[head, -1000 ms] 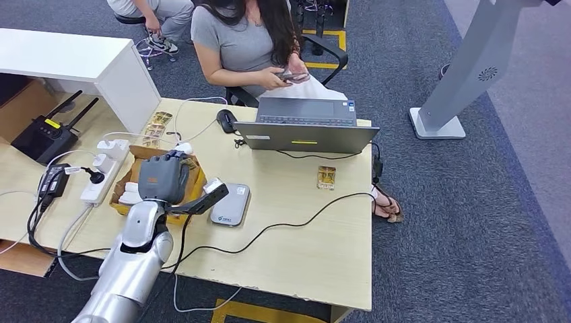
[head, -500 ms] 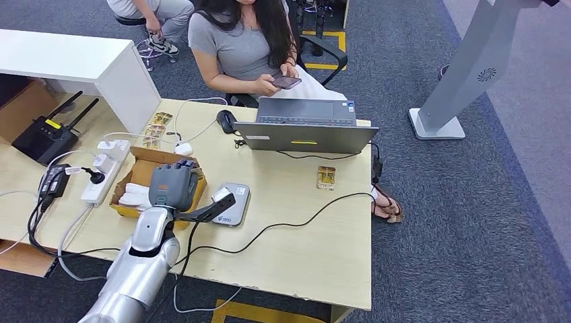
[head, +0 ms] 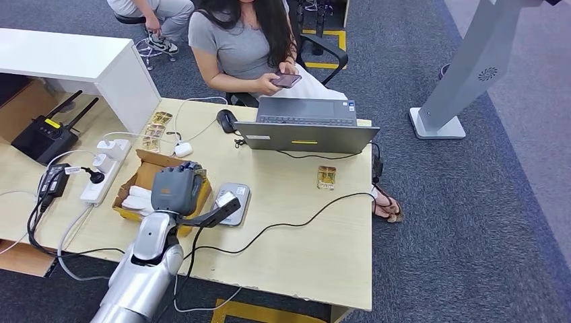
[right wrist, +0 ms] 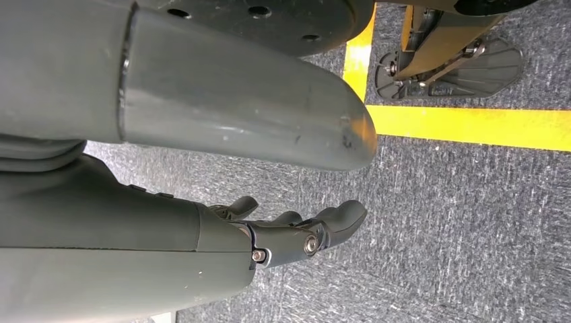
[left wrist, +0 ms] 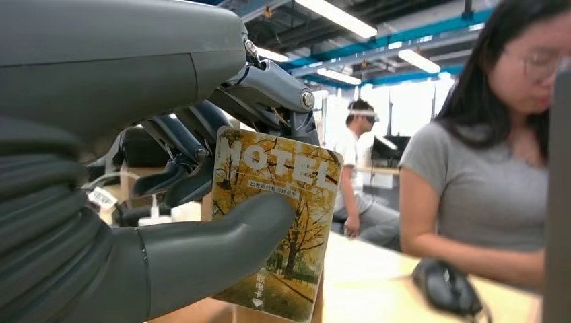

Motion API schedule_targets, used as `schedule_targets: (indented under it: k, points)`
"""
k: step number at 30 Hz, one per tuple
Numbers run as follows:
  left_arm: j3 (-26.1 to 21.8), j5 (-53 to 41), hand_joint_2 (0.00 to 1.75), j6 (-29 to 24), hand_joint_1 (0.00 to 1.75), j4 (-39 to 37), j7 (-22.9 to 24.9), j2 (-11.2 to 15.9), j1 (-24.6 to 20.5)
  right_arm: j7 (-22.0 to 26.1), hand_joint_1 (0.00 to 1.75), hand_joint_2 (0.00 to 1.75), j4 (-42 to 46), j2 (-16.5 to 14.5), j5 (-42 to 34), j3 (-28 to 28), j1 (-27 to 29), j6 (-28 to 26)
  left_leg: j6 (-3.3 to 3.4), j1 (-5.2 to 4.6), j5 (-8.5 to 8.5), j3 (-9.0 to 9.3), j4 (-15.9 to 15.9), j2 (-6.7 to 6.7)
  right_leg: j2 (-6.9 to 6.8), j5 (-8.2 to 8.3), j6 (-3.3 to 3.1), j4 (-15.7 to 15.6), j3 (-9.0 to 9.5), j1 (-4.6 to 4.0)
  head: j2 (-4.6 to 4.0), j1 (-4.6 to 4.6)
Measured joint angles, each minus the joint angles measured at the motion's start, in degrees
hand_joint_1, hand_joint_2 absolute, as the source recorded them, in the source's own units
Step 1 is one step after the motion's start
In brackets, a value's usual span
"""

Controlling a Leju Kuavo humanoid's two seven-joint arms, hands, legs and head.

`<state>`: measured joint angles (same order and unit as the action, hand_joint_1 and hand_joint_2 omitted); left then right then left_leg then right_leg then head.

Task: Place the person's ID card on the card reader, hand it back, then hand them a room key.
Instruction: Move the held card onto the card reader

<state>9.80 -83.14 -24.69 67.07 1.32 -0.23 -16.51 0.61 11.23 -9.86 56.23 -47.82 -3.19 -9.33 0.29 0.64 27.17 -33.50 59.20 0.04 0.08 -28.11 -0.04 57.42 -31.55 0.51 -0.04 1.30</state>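
My left hand (head: 177,190) hovers over the right side of an open cardboard box (head: 145,176), beside the grey card reader (head: 236,202). It pinches a yellow room key card (left wrist: 276,222) printed "HOTEL" between thumb (left wrist: 222,245) and fingers. Another small yellow card (head: 326,177) lies on the desk to the right, in front of the laptop (head: 306,128). The person (head: 242,40) sits behind the laptop, looking at a phone (head: 286,81). My right hand (right wrist: 296,232) hangs over the carpet, fingers loosely spread, holding nothing.
Black cables (head: 296,219) cross the desk near the reader. A power strip (head: 104,168), a router (head: 47,138), more yellow cards (head: 155,128) and a mouse (head: 225,121) sit on the left and far side. A white cabinet (head: 81,64) stands at the back left.
My left hand has moved right and slightly nearer me, from over the box's middle to its right edge by the reader. The person has hardly shifted and still holds the phone.
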Motion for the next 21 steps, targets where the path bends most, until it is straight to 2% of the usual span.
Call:
schedule_targets:
  k: [10,17,21]
  points:
    - [0.3,2.4,1.75,-0.6,1.75,11.8,-0.8,0.4,1.3,0.1,0.00,0.00,0.0,0.0,0.2,-1.0,0.0,-0.1,0.00,0.01,0.00,-0.01,0.0,0.00,0.00,0.00,0.00,0.0,-0.02,0.00,0.00,0.01]
    - [0.3,3.1,1.75,-0.3,1.75,14.5,-0.8,0.9,1.3,0.1,0.00,0.00,0.0,0.0,0.3,-1.3,0.0,-0.1,0.00,0.01,0.00,-0.01,0.0,0.00,0.00,0.00,0.00,0.0,-0.01,0.00,0.00,0.01]
    - [0.5,0.5,1.75,2.4,1.75,14.1,-0.3,1.0,1.1,0.1,0.00,0.00,0.0,0.0,0.8,-1.3,0.0,-0.1,0.00,0.00,0.00,-0.01,0.0,0.00,0.00,0.00,0.00,0.0,-0.04,0.00,0.00,0.00]
